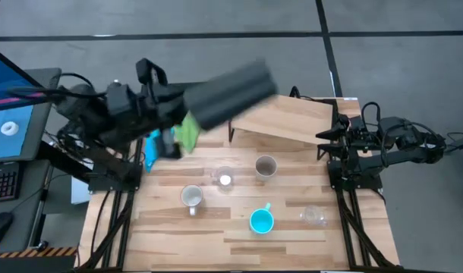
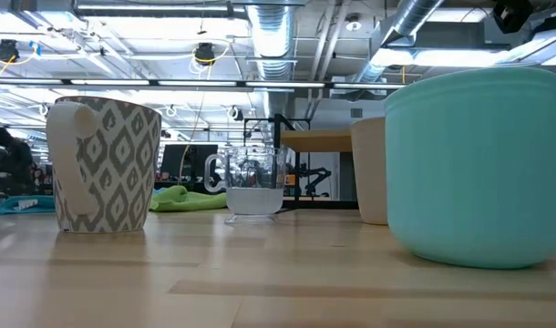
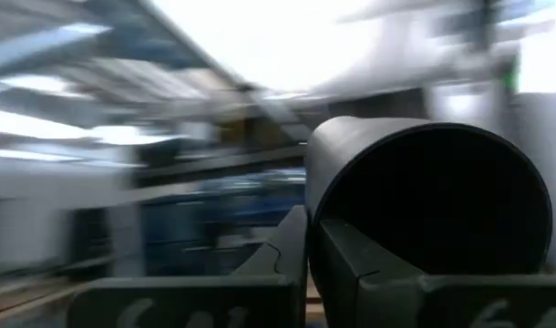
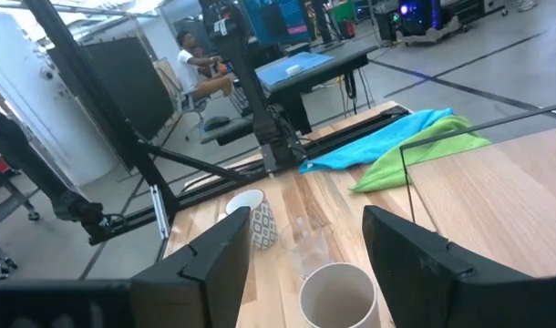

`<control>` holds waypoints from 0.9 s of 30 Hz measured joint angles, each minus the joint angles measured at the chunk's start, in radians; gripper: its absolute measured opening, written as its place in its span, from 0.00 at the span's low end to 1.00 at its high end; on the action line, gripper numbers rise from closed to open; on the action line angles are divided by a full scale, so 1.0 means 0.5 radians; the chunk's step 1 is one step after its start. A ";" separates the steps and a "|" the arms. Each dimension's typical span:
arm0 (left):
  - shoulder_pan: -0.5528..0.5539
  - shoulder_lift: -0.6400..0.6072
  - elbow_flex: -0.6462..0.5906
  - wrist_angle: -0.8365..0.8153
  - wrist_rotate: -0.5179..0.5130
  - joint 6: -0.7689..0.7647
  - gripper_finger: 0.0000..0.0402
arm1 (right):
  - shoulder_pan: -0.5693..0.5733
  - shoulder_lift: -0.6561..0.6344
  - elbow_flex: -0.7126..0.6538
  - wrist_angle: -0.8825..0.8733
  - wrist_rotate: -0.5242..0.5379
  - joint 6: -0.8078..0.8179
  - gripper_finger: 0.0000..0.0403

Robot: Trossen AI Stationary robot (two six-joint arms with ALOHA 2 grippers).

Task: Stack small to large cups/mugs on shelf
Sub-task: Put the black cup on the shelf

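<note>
The left gripper is clamped on the rim of the tall black cup, one finger inside the mouth and one outside. The cup is raised above the table's far left area, lying near horizontal, its long axis running from the gripper toward the shelf; its exact height cannot be judged because it is blurred.

Below the left arm, a green cloth and a blue cloth lie near the table's left edge.

The right gripper waits at the table's right edge, its jaws apart.

On the table stand:
- the beige tumbler, upright beside the shelf;
- a clear cup;
- the white handled mug, patterned grey;
- the cyan handled mug;
- a second clear cup.
</note>
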 joint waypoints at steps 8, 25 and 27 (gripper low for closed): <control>0.136 0.196 -0.002 0.953 -0.545 0.449 0.00 | -0.001 0.000 0.000 0.075 0.052 0.000 0.58; 0.301 0.314 -0.002 1.641 -0.197 -0.484 0.00 | -0.001 0.000 0.000 0.090 0.098 0.053 0.58; 0.296 0.315 -0.002 1.709 -0.020 -0.626 0.00 | -0.001 0.000 0.000 0.090 0.098 0.053 0.58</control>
